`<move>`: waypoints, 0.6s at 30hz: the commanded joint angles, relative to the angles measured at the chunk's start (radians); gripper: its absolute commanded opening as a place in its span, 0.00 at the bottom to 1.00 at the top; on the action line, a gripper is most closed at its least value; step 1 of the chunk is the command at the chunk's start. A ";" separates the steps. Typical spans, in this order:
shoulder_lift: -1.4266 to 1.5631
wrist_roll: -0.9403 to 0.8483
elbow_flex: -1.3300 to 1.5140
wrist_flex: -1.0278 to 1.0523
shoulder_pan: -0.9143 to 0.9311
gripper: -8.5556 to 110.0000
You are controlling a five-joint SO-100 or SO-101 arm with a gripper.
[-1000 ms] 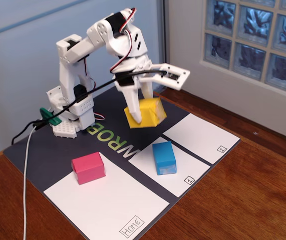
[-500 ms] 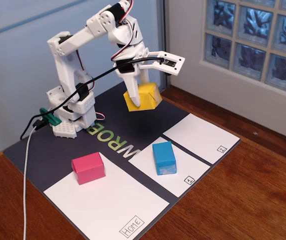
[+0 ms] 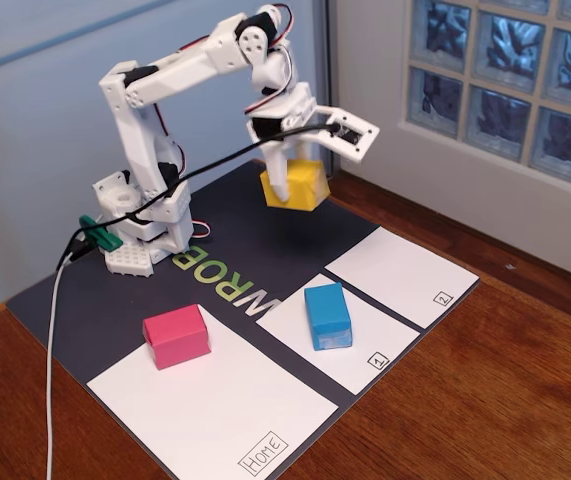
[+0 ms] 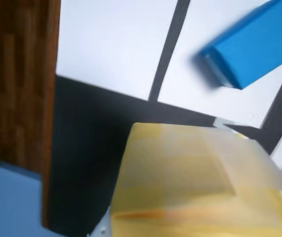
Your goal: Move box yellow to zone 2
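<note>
In the fixed view the white arm (image 3: 155, 110) reaches out from its base at the back left of the dark mat (image 3: 115, 300), and its gripper (image 3: 287, 185) is clamped on the box yellow (image 3: 300, 187). One white finger (image 3: 279, 178) crosses the box's front face, and the box hangs in the air, clear of the mat, slightly tilted. Directly under the gripper is bare dark mat. Zone 2 (image 3: 395, 275), the white panel with the small boxed "2" at its near right corner, lies ahead of the gripper and to the right, well apart from the box and with nothing on it. Just left of that panel, zone 1 (image 3: 365, 360) carries the blue block (image 3: 327, 315), which sits below and in front of the gripper. The pink block (image 3: 177, 335) stands on the far corner of the Home panel (image 3: 215, 410), well to the left of the gripper and nearer the camera. A black cable (image 3: 195, 170) runs from the gripper back toward the base.

In the wrist view the box yellow (image 4: 195, 182) fills the lower right, blurred by closeness, right beneath the camera; the fingers holding it cannot be made out here. Beyond it lie the dark mat (image 4: 86, 148) and two white panels parted by a dark strip: the bare one (image 4: 111, 44) at upper left, and the one bearing the blue block (image 4: 254, 42) at upper right. Wooden table (image 4: 17, 74) shows along the left edge.
</note>
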 commanded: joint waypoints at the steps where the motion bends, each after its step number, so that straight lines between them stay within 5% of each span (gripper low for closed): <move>1: -0.054 0.138 -0.003 -0.055 -0.038 0.07; 18: -0.322 0.517 -0.002 -0.436 -0.080 0.07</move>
